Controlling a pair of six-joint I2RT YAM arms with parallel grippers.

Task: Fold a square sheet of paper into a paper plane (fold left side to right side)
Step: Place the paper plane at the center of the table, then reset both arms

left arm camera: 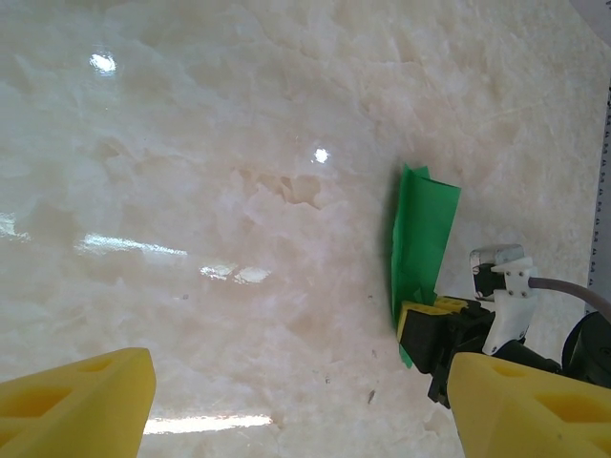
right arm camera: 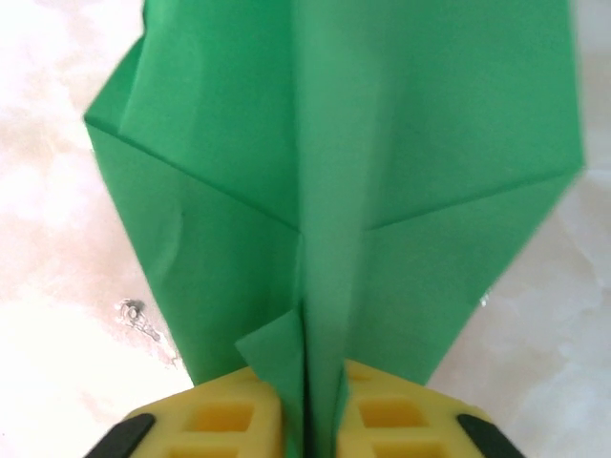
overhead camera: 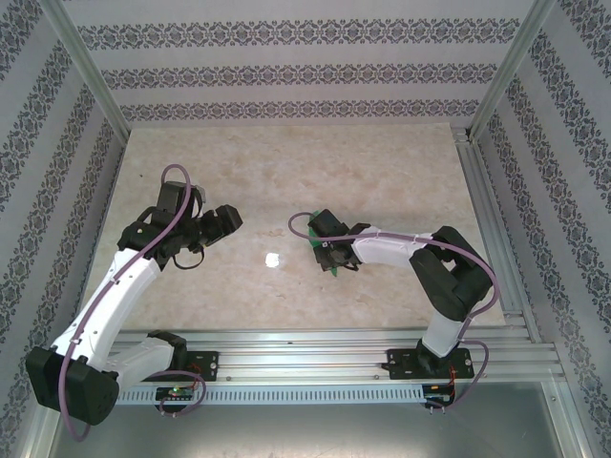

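Clamped right fingers [right arm camera: 229, 420] on paper plane [right arm camera: 334, 143] at centre crease, likely holding folds shut; left fingers [left arm camera: 76, 401] apart at nine o'clock.

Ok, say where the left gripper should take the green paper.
Grip the paper at its free end, away from the right gripper, which pinches its centre fold. That end juts out clear, so the open left gripper can likely close across the layers from its own side.

green paper plane [right arm camera: 430, 143], beige marbled table [overhead camera: 286, 172]
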